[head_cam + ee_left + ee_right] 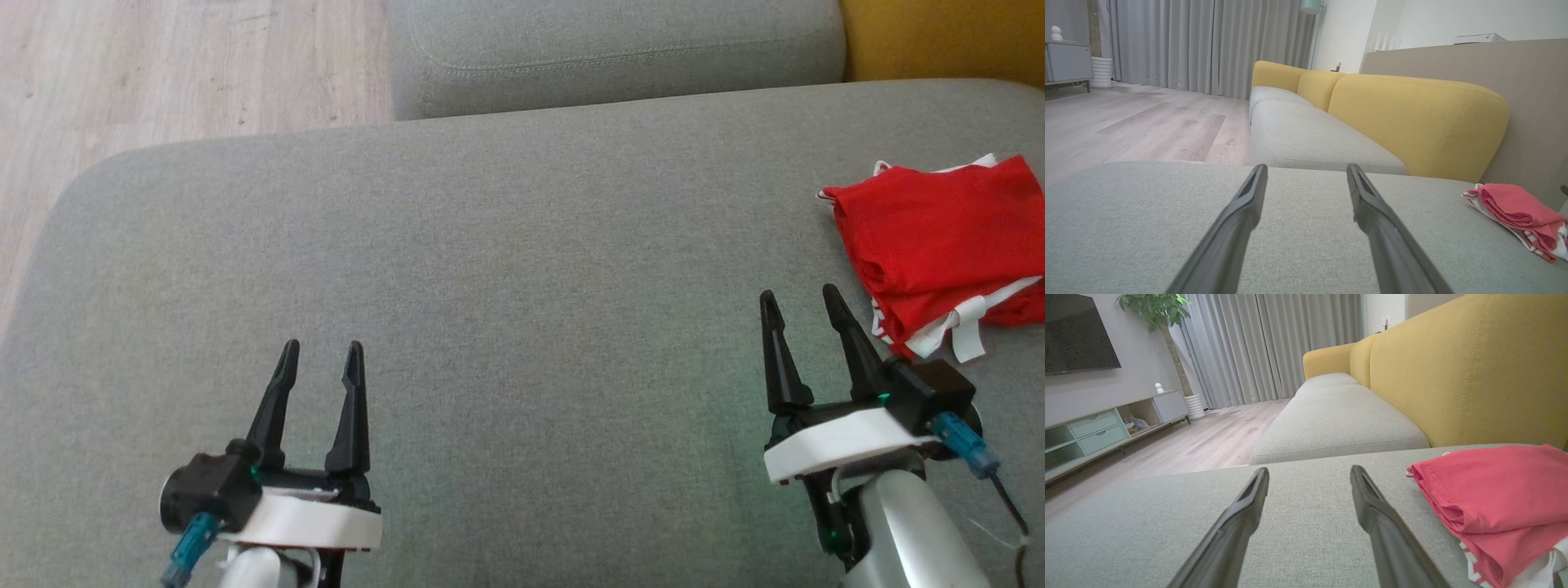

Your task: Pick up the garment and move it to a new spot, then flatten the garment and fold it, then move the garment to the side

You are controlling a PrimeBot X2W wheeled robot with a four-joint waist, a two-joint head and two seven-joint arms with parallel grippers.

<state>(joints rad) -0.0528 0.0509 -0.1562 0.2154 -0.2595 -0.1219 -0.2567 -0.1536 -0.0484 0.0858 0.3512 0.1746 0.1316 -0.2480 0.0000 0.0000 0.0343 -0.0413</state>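
A grey cushion [522,269] spans most of the head view; pale wood floor [163,73] shows at the upper left and a yellow backrest [939,37] fills the upper right corner; a red garment [939,245] with white trim lies folded on the cushion at the right edge of the frame; the right gripper [798,296], lower right, is just beside it, fingers apart and holding nothing; the left gripper [322,351], lower left, is well apart from the garment, its fingers likewise spread and empty over bare cushion.
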